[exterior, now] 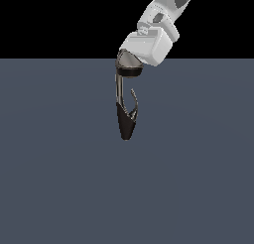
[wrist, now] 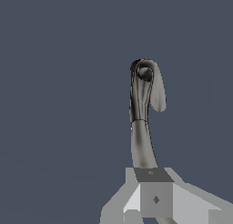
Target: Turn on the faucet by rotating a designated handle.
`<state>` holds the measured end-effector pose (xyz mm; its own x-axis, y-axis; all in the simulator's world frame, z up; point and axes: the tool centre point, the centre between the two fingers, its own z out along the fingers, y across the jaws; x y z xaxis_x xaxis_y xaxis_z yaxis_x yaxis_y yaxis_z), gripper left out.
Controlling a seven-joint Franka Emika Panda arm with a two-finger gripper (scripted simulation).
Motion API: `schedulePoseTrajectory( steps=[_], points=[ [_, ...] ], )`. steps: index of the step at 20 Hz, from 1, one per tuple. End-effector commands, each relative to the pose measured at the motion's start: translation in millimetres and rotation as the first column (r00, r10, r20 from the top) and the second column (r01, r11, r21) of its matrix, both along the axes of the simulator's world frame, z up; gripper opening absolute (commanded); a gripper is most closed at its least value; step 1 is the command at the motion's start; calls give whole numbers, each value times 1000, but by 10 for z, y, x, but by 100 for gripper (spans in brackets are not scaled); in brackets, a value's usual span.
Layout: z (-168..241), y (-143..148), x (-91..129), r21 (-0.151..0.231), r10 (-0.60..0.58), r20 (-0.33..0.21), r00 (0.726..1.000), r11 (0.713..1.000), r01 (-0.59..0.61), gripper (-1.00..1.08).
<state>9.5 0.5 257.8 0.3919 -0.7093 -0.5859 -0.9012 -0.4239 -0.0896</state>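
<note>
Gripper (wrist: 157, 205) count is one, and whether its grey blocky jaws are apart or together cannot be told. It sits right at the cap end of one faucet (exterior: 125, 101), mid-floor (exterior: 59, 178): grey rounded cap over a dark band, thin metallic stem, dark pointed cone. One handle (exterior: 134, 101), a silvery hooked prong, branches from that cone.

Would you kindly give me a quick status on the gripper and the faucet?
Gripper above the faucet, open or shut unclear. Handle free, nothing touching it. Nothing in the way.
</note>
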Motion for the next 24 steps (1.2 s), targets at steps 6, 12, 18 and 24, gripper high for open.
schedulePoseTrajectory(
  steps=[6,12,18,24],
  points=[
    [-488,-132,263,69,-170,-88,981,982,176,-100],
    [-727,-193,363,96,-245,-133,960,961,259,-100],
    [-802,-208,390,104,-268,-147,952,953,284,-100],
    [-796,-209,387,104,-266,-146,953,954,282,-100]
  ],
)
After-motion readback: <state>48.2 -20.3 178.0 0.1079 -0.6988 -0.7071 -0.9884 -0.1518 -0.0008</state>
